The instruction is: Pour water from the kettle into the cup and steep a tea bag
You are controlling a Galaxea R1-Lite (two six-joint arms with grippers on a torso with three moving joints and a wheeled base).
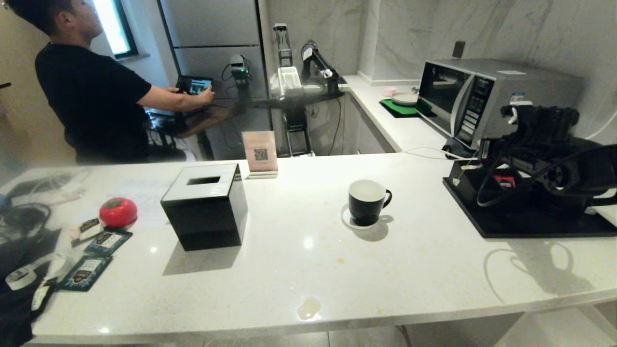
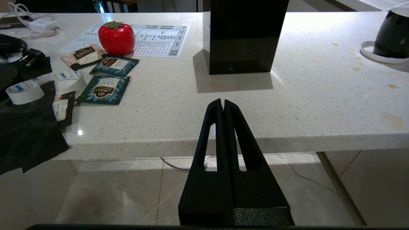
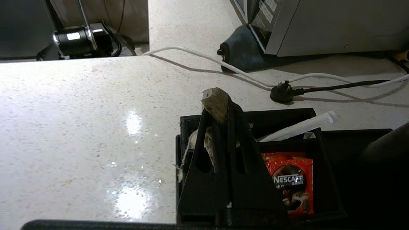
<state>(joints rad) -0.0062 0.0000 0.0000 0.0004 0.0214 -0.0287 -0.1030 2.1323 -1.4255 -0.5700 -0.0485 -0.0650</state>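
My right gripper [image 3: 223, 107] is shut on a tea bag [image 3: 216, 101], which sticks out past the fingertips while its string hangs down beside one finger. It hovers over the black tray [image 1: 530, 229] at the counter's right, where my right arm [image 1: 544, 154] reaches in. The cup [image 1: 368, 202], a black mug with a white inside, stands on a white coaster [image 1: 346, 219] mid-counter, left of the tray; its side also shows in the left wrist view [image 2: 393, 35]. My left gripper [image 2: 222, 101] is shut and empty, parked low before the counter's front edge. The kettle is hidden.
A black tissue box [image 1: 205, 205] stands left of the cup. Tea sachets [image 1: 96, 250] and a red tomato-shaped object [image 1: 118, 212] lie far left. A microwave [image 1: 482, 96], cables and a plug [image 3: 282, 92] sit behind the tray. A person [image 1: 91, 96] stands at the back left.
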